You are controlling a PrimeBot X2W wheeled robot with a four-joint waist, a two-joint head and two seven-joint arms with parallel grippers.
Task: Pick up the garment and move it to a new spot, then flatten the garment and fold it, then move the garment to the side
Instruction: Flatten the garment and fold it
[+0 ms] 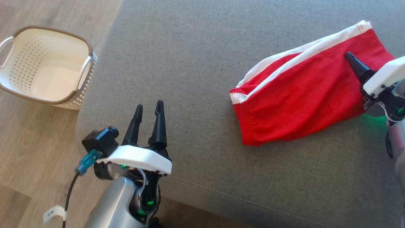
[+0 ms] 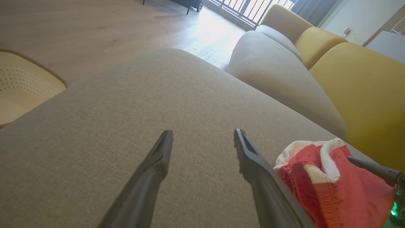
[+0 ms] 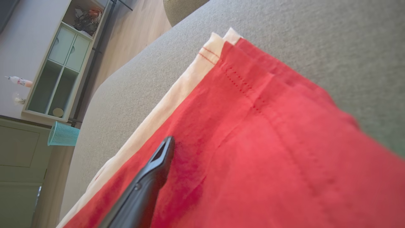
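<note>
The garment (image 1: 300, 95) is a pair of red shorts with white side stripes, lying folded on the right part of a grey cushion (image 1: 190, 63). My right gripper (image 1: 356, 53) reaches in from the right at the garment's far end. One dark finger (image 3: 158, 164) rests on top of the red cloth (image 3: 269, 142), spread wide of the middle. The other finger is hidden under the fabric. My left gripper (image 1: 149, 106) hovers open over the cushion's near left corner with nothing between its fingers (image 2: 158, 158). The garment (image 2: 332, 186) lies well to its right.
A white perforated basket (image 1: 90, 53) stands on the wooden floor left of the cushion. A beige and yellow sofa (image 2: 364, 79) sits beyond the cushion. Bare grey fabric stretches between my left gripper and the garment. A shelf unit (image 3: 60, 63) stands against the wall.
</note>
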